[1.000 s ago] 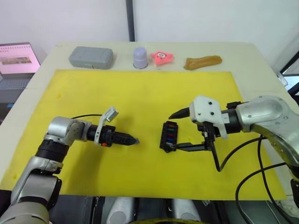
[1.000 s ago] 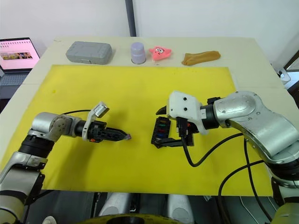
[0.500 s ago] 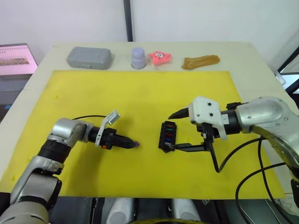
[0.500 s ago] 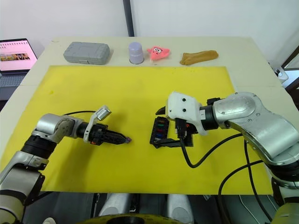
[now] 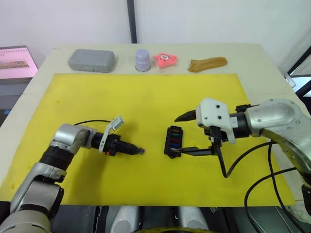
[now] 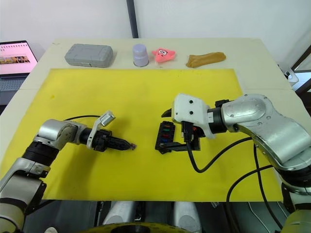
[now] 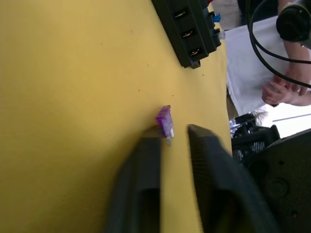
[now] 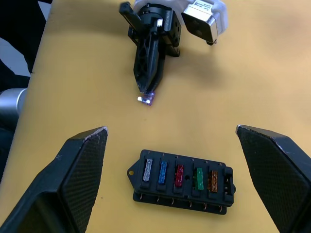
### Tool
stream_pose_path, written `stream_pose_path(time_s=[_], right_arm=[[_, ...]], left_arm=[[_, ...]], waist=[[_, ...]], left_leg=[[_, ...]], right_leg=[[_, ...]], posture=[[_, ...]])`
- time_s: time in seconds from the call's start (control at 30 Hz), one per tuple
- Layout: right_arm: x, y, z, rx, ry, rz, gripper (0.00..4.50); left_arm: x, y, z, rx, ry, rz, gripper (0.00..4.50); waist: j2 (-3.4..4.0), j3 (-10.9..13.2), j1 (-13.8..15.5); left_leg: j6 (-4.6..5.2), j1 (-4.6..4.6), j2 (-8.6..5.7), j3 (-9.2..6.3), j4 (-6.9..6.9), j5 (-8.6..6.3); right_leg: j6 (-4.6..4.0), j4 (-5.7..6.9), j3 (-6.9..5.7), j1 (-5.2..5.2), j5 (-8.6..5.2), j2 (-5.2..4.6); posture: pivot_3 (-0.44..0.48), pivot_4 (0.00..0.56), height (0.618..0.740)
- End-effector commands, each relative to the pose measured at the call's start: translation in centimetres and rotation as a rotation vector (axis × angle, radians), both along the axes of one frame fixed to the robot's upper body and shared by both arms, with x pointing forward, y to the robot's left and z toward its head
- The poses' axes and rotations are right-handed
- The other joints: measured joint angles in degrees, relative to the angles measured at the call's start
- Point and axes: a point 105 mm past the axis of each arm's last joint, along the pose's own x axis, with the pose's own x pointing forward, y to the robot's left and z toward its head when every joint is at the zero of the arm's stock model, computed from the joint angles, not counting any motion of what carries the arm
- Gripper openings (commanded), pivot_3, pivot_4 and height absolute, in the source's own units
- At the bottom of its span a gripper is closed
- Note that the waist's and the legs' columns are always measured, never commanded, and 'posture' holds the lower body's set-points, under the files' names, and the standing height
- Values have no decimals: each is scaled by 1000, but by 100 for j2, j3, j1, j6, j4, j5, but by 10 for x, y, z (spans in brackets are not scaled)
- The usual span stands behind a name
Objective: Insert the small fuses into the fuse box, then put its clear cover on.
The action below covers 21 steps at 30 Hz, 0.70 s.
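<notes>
The black fuse box [image 5: 171, 141] lies on the yellow mat [image 5: 146, 97] near the middle. Several small fuses stand in its slots [image 8: 180, 174]: grey, blue, red, green and orange, with one end slot empty. My right gripper [image 5: 177, 136] is open, one finger on each side of the box. To the left of the box, my left gripper [image 5: 141, 151] is low over the mat and closing on a purple fuse [image 7: 165, 120], which sticks out from its fingertips [image 8: 146, 99]. The clear cover is out of view.
Along the table's far edge stand a grey case [image 5: 91, 60], a lavender cup [image 5: 143, 60], a pink star toy [image 5: 165, 59] and a brown lump [image 5: 208, 64]. A laptop [image 5: 17, 62] sits off the table's left. A person's hands [image 7: 286, 82] show beyond the mat.
My left gripper has gone from open to nearly shut around the purple fuse, its tip dipping slightly toward the mat. The right gripper and fuse box have stayed in place.
</notes>
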Motion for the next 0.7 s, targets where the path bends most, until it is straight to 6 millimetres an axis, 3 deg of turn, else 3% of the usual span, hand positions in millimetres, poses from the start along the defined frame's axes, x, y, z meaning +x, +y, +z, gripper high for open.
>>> stream_pose_path(time_s=[0.03, 0.5, 0.7], right_arm=[[1, 2, 8, 9, -45, 10, 4500], [3, 4, 8, 16, -37, 8, 4500], [7, 1, 14, 63, 61, -62, 4500]], left_arm=[[-2, 9, -10, 53, 16, 22, 41], [0, 12, -2, 41, -81, 15, 41], [20, 9, 53, -97, -376, 69, 41]], waist=[[0, 0, -1], [0, 0, -13], [-2, 1, -7]], left_leg=[[3, 0, 0, 0, 0, -1], [14, 1, 3, 0, 0, -8], [-5, -5, 6, -1, 0, 3]], right_leg=[[0, 0, 0, 0, 0, 0], [0, 1, 0, -1, 0, 1], [0, 1, 1, -6, 0, 0]], posture=[[0, 150, 740], [0, 150, 740], [0, 150, 740]])
